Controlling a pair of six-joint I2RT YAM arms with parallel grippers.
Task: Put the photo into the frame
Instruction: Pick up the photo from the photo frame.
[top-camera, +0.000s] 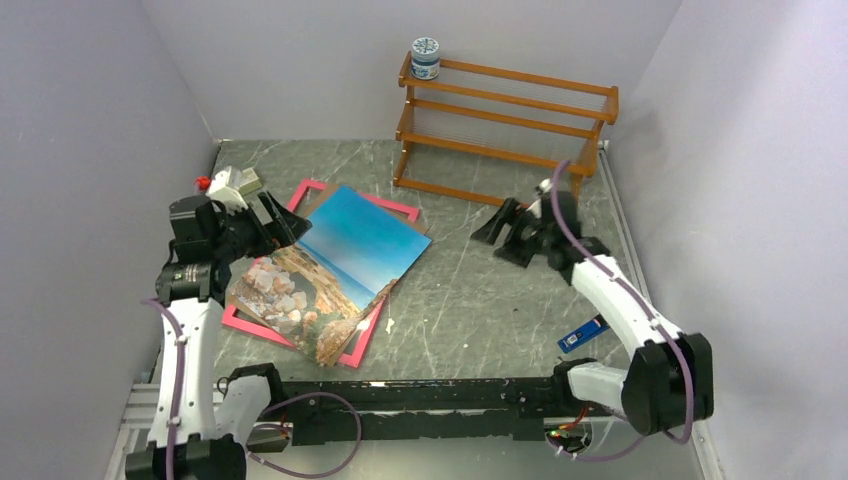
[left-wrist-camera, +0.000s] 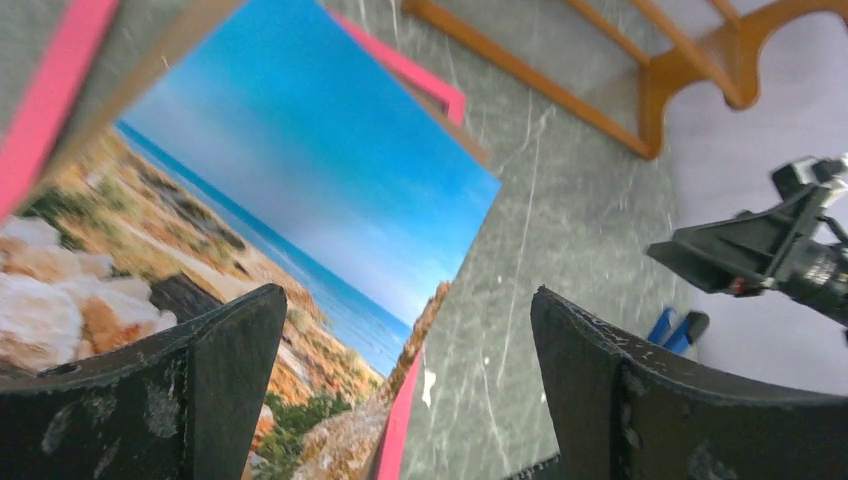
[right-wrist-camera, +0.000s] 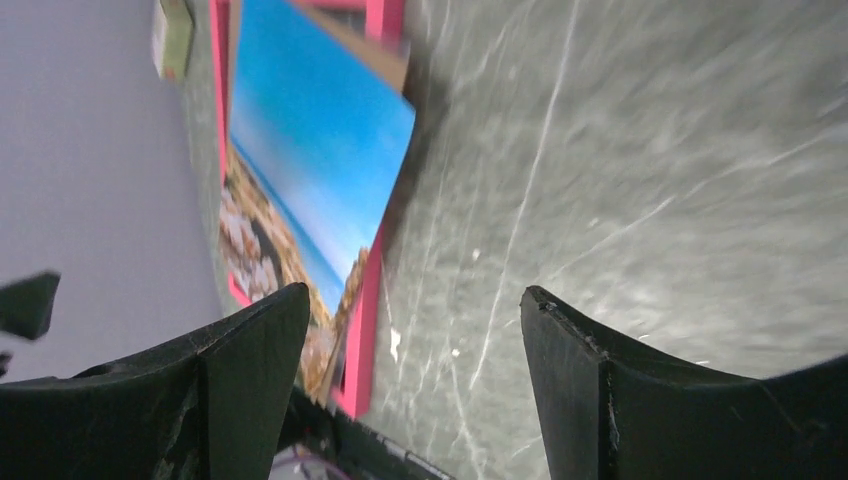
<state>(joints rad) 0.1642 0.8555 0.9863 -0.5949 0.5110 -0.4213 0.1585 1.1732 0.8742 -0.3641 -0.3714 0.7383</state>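
The photo, a rocky shore under blue sky, lies picture side up and askew on the pink frame, whose corners stick out around it. A brown panel edge shows between them at the far end. My left gripper hovers open over the photo's left far part. In the left wrist view its jaws stand wide apart, empty, above the photo and the frame's pink edge. My right gripper is open to the right of the frame, apart from it; its wrist view shows the photo and frame ahead.
An orange-brown wooden rack stands at the back with a small white jar on its top left. A blue object lies by the right arm's base. A small white scrap sits near the frame's near corner. Walls close in on both sides.
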